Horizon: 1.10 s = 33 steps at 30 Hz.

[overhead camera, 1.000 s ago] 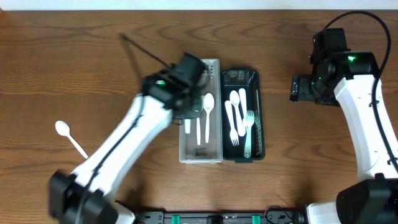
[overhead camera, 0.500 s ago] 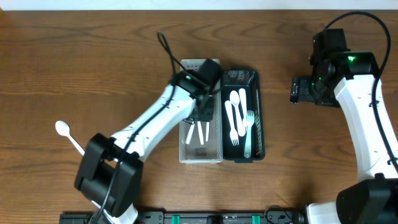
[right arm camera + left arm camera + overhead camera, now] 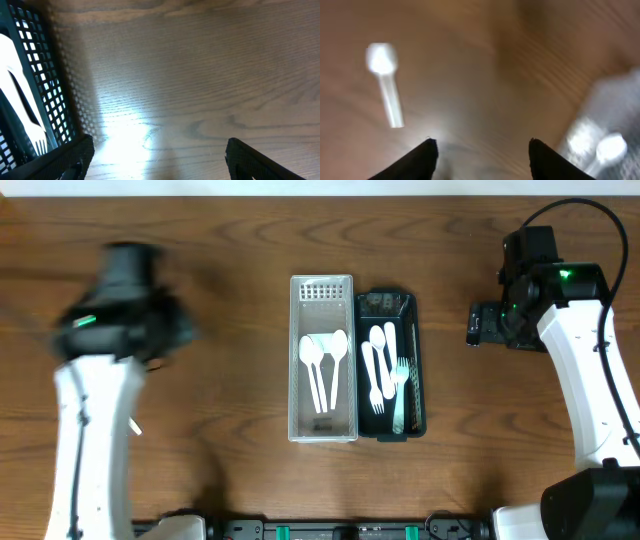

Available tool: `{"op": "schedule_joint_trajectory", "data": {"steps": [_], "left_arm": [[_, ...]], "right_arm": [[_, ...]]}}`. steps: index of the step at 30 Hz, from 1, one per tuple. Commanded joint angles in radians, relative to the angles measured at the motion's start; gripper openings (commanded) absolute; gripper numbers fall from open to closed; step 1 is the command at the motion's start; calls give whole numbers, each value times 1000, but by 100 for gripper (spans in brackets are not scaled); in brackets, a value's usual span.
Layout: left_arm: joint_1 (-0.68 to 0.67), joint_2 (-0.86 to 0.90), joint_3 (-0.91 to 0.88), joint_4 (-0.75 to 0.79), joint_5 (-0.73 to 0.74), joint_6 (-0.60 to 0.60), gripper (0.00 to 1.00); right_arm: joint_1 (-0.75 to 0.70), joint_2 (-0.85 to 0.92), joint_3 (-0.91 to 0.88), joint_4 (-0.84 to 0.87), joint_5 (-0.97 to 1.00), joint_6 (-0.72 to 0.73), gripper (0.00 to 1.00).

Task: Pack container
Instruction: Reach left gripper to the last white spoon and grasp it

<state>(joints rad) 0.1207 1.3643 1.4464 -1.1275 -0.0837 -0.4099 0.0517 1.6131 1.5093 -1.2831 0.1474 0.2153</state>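
A clear tray (image 3: 322,286) in the middle of the table holds three white spoons (image 3: 322,358). A black mesh tray (image 3: 386,302) next to it holds white spoons and forks (image 3: 400,378). My left gripper (image 3: 158,330) is blurred far to the left, away from both trays. In the left wrist view it (image 3: 482,150) stands open and empty above bare wood. A loose white spoon (image 3: 385,80) lies ahead of it to the left. My right gripper (image 3: 478,323) hangs open and empty right of the black tray (image 3: 30,75).
The left arm (image 3: 90,430) covers most of the loose spoon in the overhead view. The clear tray (image 3: 615,110) shows blurred at the right edge of the left wrist view. A white fork (image 3: 20,100) lies inside the black tray.
My left gripper opened over the clear tray, left a third spoon in it, then swung far to the left. The right arm has not moved.
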Motion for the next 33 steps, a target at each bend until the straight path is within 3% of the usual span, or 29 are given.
{"op": "schedule_joint_trajectory", "data": {"steps": [1, 5, 11, 19, 33], "left_arm": [[162, 13, -42, -13, -15, -1, 68], [341, 62, -135, 24, -10, -1, 71], [470, 194, -274, 158, 24, 51, 72], [491, 384, -293, 275, 80, 130, 73], [491, 507, -293, 360, 103, 200, 73]], "right_arm": [[-10, -2, 1, 0, 5, -11, 87], [-10, -2, 1, -1, 6, -11, 87], [-10, -2, 1, -4, 6, -11, 87], [-10, -2, 1, -16, 6, -11, 87], [-10, -2, 1, -27, 6, -11, 87]]}}
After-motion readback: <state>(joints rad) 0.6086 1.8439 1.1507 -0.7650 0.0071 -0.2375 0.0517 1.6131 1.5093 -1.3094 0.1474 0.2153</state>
